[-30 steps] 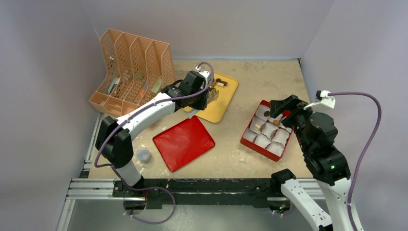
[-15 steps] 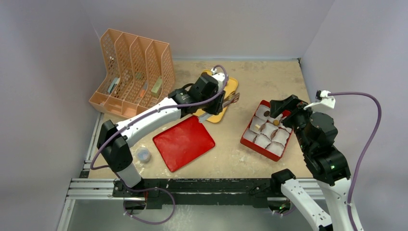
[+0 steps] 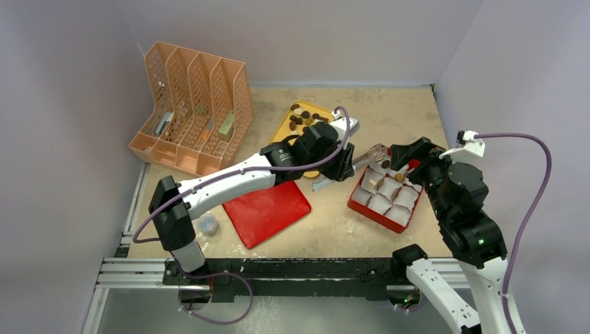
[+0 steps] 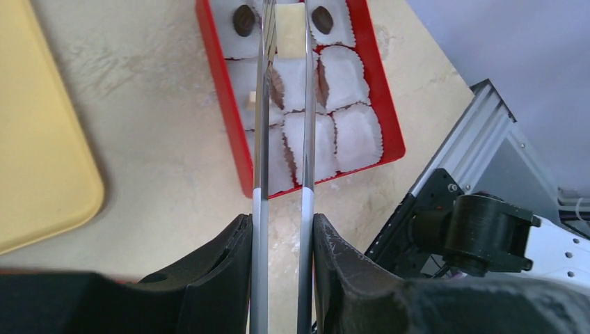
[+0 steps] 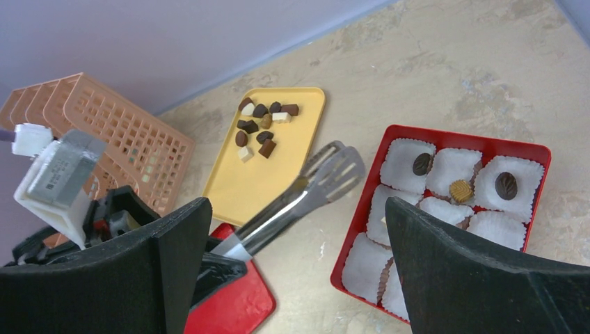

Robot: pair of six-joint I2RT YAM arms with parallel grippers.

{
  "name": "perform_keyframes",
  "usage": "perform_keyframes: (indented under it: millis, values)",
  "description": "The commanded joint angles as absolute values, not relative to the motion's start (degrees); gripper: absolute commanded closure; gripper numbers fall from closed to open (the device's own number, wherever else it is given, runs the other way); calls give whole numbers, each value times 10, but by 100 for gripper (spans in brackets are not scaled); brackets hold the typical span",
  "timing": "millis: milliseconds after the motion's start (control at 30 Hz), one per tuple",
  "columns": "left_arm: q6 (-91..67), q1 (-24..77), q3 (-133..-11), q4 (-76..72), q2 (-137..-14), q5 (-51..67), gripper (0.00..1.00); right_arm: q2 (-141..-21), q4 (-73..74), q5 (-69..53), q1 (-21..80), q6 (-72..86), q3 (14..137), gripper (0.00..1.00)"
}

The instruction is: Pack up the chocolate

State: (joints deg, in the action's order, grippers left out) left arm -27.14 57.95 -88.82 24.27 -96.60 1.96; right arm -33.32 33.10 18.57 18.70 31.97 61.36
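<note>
**Top view:** Within the last second the tongs [image 3: 369, 156], pinched at the handles by the left hand [image 3: 342, 167], have been swung off the yellow tray [image 3: 284, 133] and across the tabletop [image 3: 334, 216]. Their tips are now held over the far end of the red box [image 3: 379, 217]. A delivery run is judged to be under way. Most of the chocolate pieces [image 3: 304, 118] are left at the tray's far end. The right hand [image 3: 409, 156], spread wide, has not been moved. It is parked just beside the tong tips at the box's far corner, and is the one thing likely to crowd the drop. A red lid [image 3: 264, 207] is overhung by the left arm, and a file rack [image 3: 191, 108] is set well apart.

**Left wrist:** The two blades are seen running nearly parallel over the paper cups [image 4: 355, 132]. Two dark pieces are lodged in the far cups. Something pale is glimpsed between the tips, but whether it is a carried piece cannot be told.

**Right wrist:** At least three pieces, two dark and one tan, are shown at one end of the box. Another cup holds a pale piece and the rest appear empty, so the packing is judged barely begun. The right fingers [image 5: 174, 264] are framed wide apart, with nothing held between them.
</note>
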Motion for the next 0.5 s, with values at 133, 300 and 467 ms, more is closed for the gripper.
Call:
perform_keyframes:
  millis: [133, 300, 467]
  values:
    - [-302, 606, -904, 143, -1024, 38, 83, -335, 309, 198, 188, 319, 626, 4]
    - [-305, 613, -904, 124, -1053, 44, 83, -334, 313, 199, 189, 319, 625, 4]
    - [-311, 614, -915, 104, -1091, 58, 83, -333, 308, 198, 188, 321, 619, 4]
